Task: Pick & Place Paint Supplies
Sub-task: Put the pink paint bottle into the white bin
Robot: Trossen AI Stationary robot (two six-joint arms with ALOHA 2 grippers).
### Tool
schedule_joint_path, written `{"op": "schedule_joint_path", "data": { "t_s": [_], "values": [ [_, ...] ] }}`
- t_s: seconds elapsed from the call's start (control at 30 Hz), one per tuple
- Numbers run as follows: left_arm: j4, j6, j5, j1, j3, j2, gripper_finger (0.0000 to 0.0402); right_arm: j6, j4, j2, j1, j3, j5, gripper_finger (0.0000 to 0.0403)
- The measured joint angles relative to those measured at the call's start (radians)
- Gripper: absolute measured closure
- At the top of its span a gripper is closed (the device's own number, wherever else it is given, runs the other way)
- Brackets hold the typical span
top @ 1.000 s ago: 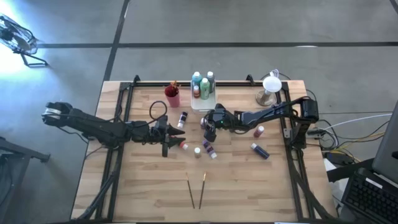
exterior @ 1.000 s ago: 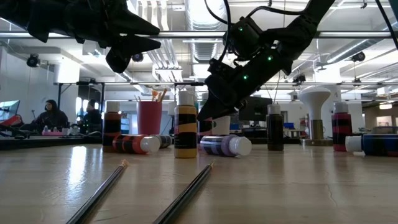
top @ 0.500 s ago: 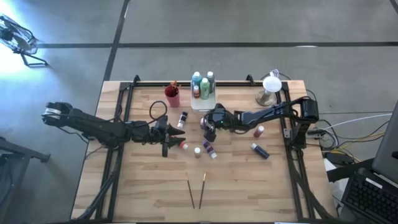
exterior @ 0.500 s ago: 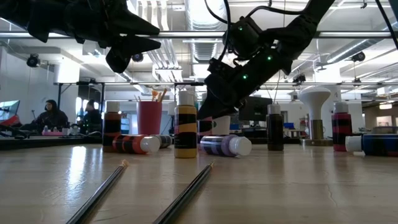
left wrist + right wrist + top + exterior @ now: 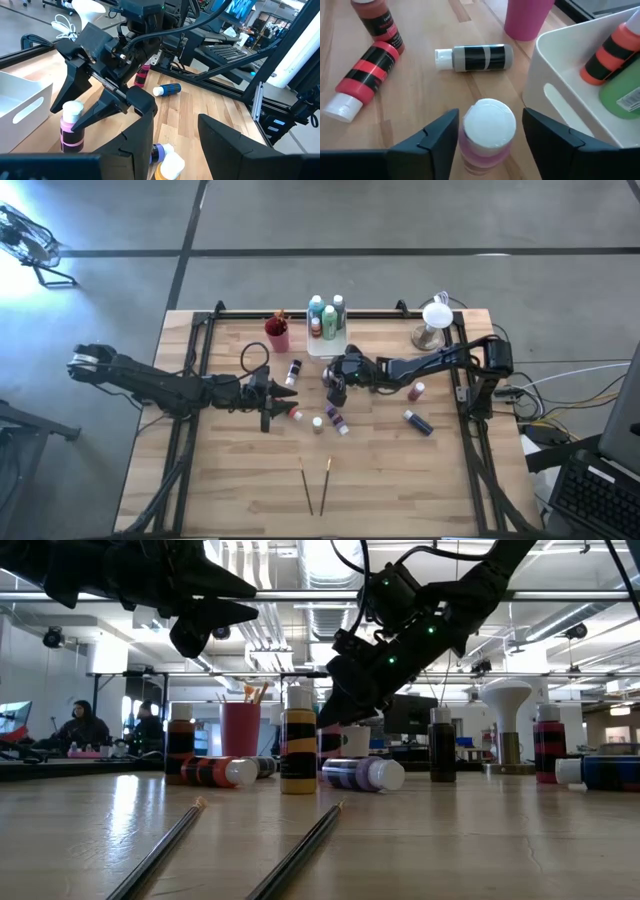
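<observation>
Jaws of right gripper (image 5: 487,131) spread either side of the upright pink bottle (image 5: 486,134) just near of the tray (image 5: 327,346), apparently not yet pinching; light, stiff, slick plastic, so grip the body below the cap.

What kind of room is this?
Probably a robotics lab or workshop: a bare concrete floor, exposed ceiling ducts, and people seated at desks behind the wooden table.

tray (image 5: 327,342): bottles (image 5: 326,315) inside | cup (image 5: 277,336): left of tray | brushes (image 5: 316,483): table's (image 5: 230,480) near edge
</observation>
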Motion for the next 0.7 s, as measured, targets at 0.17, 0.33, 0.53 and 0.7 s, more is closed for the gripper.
{"op": "schedule_joint_path", "data": {
  "t_s": [0.17,0.33,0.53,0.7],
  "values": [
    [-0.001,0.0,0.0,0.0,0.0,0.0,0.0241,-0.002,-0.002,-0.005,0.0,0.0,0.03,0.0242],
    [-0.007,0.0,0.0,0.0,0.0,0.0,0.0241,-0.01,-0.025,-0.022,0.001,0.0,0.03,0.0293],
    [-0.007,0.0,0.0,0.0,0.0,0.0,0.0241,-0.021,-0.081,-0.112,0.003,0.0,0.03,0.0293],
    [-0.008,0.0,0.0,0.0,0.0,0.0,0.0241,-0.037,-0.139,-0.251,-0.009,0.0,0.032,0.0293]
  ]
}}
